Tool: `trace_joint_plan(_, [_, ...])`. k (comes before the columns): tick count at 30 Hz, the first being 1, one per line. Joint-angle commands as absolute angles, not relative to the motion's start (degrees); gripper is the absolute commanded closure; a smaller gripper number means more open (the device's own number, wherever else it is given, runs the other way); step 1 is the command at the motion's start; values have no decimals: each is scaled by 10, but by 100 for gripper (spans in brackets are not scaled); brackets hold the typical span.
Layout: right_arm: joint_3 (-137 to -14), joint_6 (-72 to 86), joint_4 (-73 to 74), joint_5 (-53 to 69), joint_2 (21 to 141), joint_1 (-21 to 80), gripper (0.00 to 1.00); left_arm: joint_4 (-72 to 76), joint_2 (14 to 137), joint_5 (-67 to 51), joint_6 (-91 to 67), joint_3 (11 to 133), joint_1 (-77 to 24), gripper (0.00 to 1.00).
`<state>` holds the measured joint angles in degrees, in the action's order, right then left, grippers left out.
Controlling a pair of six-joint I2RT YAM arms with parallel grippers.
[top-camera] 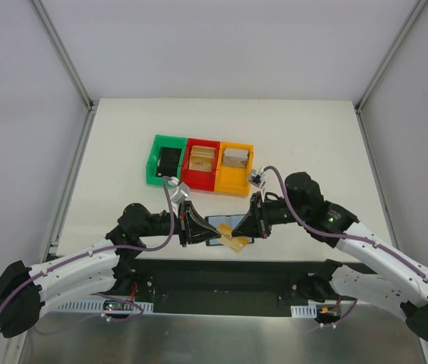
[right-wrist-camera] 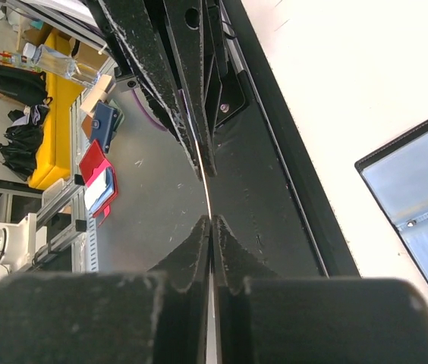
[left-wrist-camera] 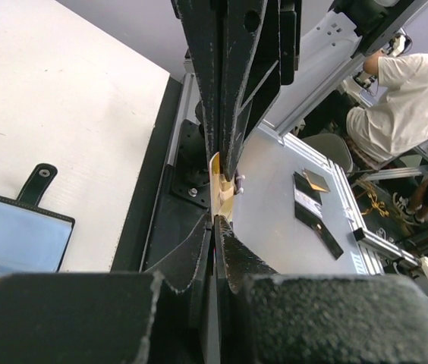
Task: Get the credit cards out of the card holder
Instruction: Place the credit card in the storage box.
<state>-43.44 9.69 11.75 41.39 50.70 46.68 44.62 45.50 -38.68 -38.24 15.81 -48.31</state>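
The open black card holder (top-camera: 221,225) lies flat near the table's front edge, its grey-blue panels facing up. It also shows in the left wrist view (left-wrist-camera: 13,231) and the right wrist view (right-wrist-camera: 423,205). A tan-gold credit card (top-camera: 237,243) hangs just in front of it, between both grippers. My left gripper (top-camera: 211,233) is shut on the card, seen edge-on (left-wrist-camera: 221,193) between its fingers (left-wrist-camera: 218,220). My right gripper (top-camera: 247,230) faces it from the other side and is shut on the same card (right-wrist-camera: 206,199), with its jaws (right-wrist-camera: 211,220) pressed together on the thin edge.
Three bins stand in a row behind the card holder: green (top-camera: 155,161) with a black item, red (top-camera: 201,182) and orange (top-camera: 231,187), each with a tan card-like piece. The black table edge rail (top-camera: 229,265) runs just below the grippers.
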Motion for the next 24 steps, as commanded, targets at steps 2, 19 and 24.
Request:
trace_joint_plan(2, [-437,99,98,432,493,461,99,473,439,-374,-387,154,-480,100])
trace_joint_plan(19, [-643,-107,129,296,680,352,100,21,125,-62,-296,217,-457,40])
trace_joint_plan(24, [-762,-315,201,288,809,369,100,2,66,-18,-310,191,-457,41])
